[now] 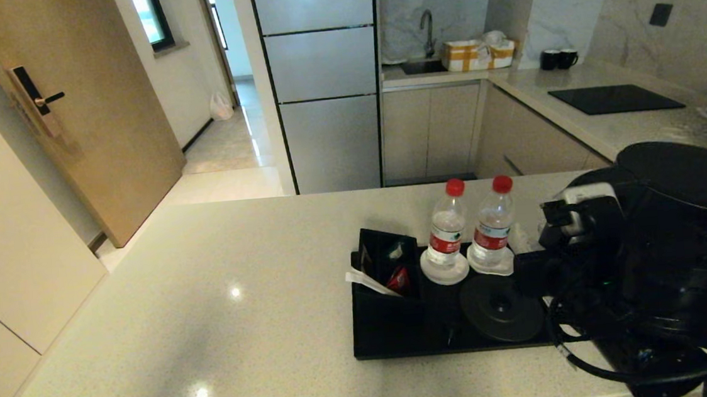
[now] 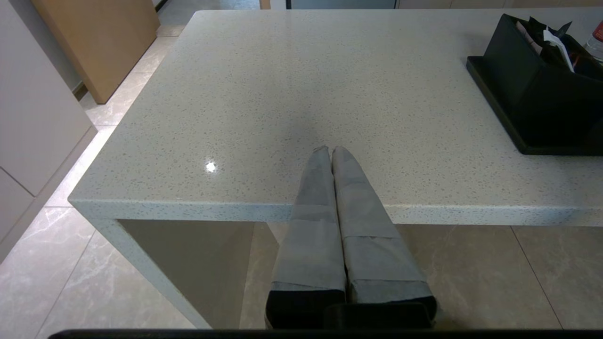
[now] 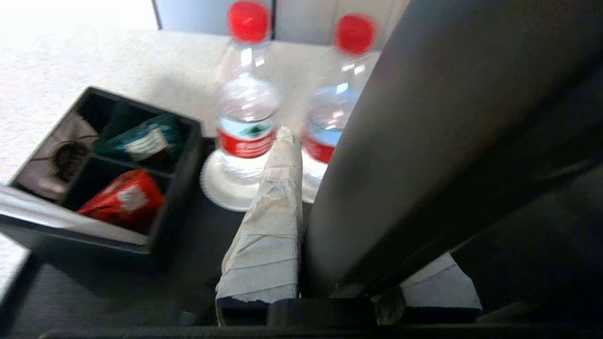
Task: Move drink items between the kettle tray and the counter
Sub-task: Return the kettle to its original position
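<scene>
The dark grey kettle point(image 1: 687, 229) is off its round base point(image 1: 502, 307), held to the right of the black kettle tray point(image 1: 396, 343). My right gripper point(image 3: 351, 221) is shut on the kettle's handle point(image 3: 424, 141), one taped finger point(image 3: 273, 226) on each side. Two red-capped water bottles point(image 1: 447, 229) point(image 1: 492, 224) stand on white coasters point(image 1: 444, 273) at the tray's back. They show blurred in the right wrist view as bottles point(image 3: 247, 108) point(image 3: 337, 103). My left gripper point(image 2: 331, 149) is shut and empty, hanging over the front edge of the beige counter point(image 2: 282, 94).
A black box of sachets point(image 1: 387, 271) fills the tray's left end. A black hob point(image 1: 614, 99) and two black mugs point(image 1: 557, 58) sit on the far side counter. The counter's left corner and front edge point(image 2: 188, 207) drop to a tiled floor.
</scene>
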`<state>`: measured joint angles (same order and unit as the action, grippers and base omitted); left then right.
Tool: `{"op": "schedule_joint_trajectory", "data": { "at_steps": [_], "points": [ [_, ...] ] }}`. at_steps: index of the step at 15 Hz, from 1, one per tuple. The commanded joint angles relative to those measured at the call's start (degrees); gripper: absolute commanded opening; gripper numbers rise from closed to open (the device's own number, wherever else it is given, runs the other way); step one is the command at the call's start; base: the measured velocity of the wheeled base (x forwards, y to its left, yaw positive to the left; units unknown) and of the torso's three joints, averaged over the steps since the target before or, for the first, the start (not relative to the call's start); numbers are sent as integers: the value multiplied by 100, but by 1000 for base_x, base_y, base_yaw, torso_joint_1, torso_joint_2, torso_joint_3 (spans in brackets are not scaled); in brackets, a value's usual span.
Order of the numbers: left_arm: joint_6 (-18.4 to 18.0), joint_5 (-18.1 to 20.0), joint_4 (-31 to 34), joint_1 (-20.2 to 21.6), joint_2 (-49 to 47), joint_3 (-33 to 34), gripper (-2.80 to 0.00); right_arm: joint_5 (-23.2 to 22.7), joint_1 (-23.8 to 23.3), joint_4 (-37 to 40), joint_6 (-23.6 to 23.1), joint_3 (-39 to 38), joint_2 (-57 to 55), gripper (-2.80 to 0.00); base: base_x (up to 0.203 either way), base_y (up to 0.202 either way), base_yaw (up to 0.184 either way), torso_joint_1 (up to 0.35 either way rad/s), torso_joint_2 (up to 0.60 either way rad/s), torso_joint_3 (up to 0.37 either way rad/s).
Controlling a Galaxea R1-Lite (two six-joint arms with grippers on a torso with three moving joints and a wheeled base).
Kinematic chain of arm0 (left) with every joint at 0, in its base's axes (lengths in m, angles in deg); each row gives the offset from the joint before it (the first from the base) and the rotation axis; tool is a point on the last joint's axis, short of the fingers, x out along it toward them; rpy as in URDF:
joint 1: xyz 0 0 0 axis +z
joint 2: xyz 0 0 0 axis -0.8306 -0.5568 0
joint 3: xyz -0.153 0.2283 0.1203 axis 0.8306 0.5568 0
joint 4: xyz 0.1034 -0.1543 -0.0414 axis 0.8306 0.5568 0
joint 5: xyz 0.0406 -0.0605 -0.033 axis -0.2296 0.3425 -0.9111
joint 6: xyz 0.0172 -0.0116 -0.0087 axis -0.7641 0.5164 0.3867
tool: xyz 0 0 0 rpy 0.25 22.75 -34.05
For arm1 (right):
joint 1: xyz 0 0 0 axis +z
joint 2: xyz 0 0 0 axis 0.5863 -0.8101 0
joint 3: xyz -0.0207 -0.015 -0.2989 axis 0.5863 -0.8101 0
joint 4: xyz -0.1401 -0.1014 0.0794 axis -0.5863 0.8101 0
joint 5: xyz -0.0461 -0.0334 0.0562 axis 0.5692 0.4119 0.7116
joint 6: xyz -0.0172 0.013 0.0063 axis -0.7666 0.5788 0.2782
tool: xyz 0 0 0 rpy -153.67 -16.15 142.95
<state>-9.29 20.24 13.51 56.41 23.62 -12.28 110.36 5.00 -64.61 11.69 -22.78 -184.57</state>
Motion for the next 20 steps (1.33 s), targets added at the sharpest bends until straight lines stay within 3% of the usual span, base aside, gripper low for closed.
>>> {"op": "schedule_joint_trajectory", "data": {
  "at_steps": [1, 9, 20],
  "points": [
    [0, -1, -1, 2, 2, 0, -280, -7, 73, -46, 171, 277, -513, -280, 0, 0, 0, 0, 0, 0],
    [0, -1, -1, 2, 2, 0, -280, -485, 86, -202, 520, 972, -1673, -280, 0, 0, 0, 0, 0, 0],
    [0, -1, -1, 2, 2, 0, -280, -537, 86, -472, 272, 1459, -2412, -280, 0, 0, 0, 0, 0, 0]
  ]
}}
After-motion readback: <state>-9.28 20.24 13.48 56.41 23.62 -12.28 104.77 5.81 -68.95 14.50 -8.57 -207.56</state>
